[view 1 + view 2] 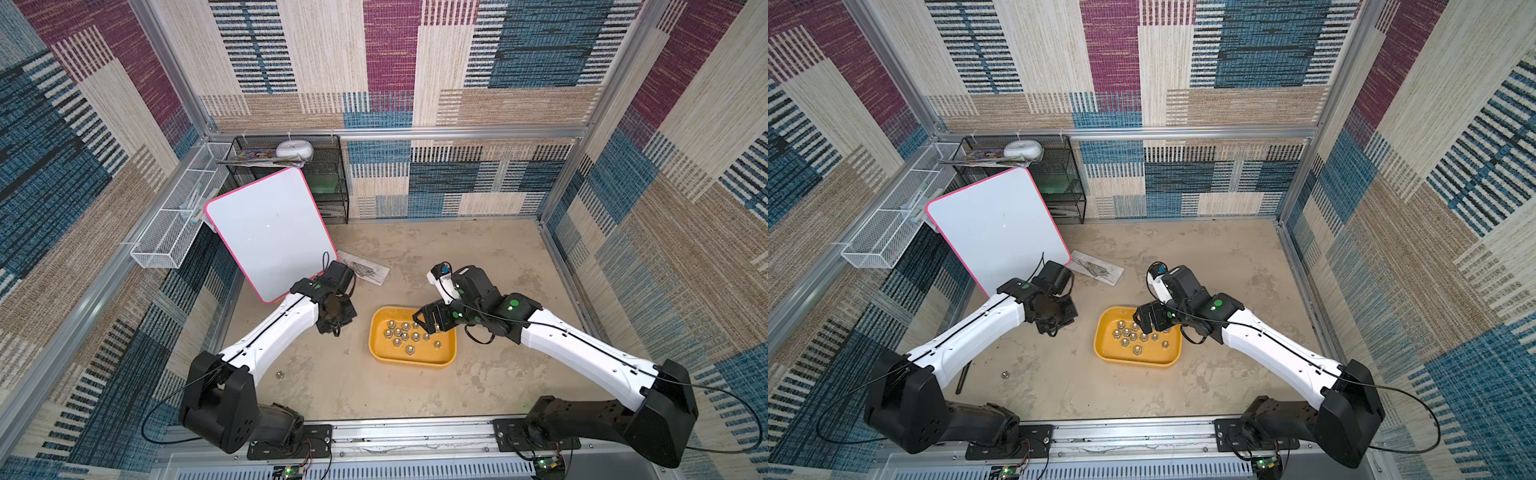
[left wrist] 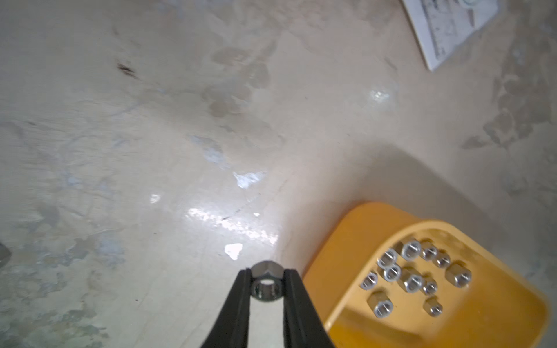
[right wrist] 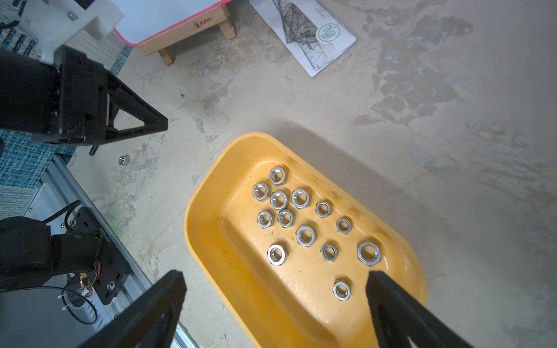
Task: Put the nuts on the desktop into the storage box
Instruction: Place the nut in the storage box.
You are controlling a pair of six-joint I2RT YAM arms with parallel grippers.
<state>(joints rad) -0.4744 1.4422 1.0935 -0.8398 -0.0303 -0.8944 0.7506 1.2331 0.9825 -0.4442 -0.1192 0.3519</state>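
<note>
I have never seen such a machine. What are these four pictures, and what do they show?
This is a robot with two arms at a table: the left arm and the right arm. Each ends in a gripper with two fingers. Two pictures look down on the whole scene from above and are nearly equal. The other two come from cameras on the wrists, looking along the fingers. On the desktop stands a yellow tray holding about a dozen steel nuts. One loose nut lies on the desktop near the left arm. Farther back are a whiteboard and a printed sheet. The left gripper is shut on a nut, beside the tray, not yet over it. The right gripper is open and empty above the tray.
</note>
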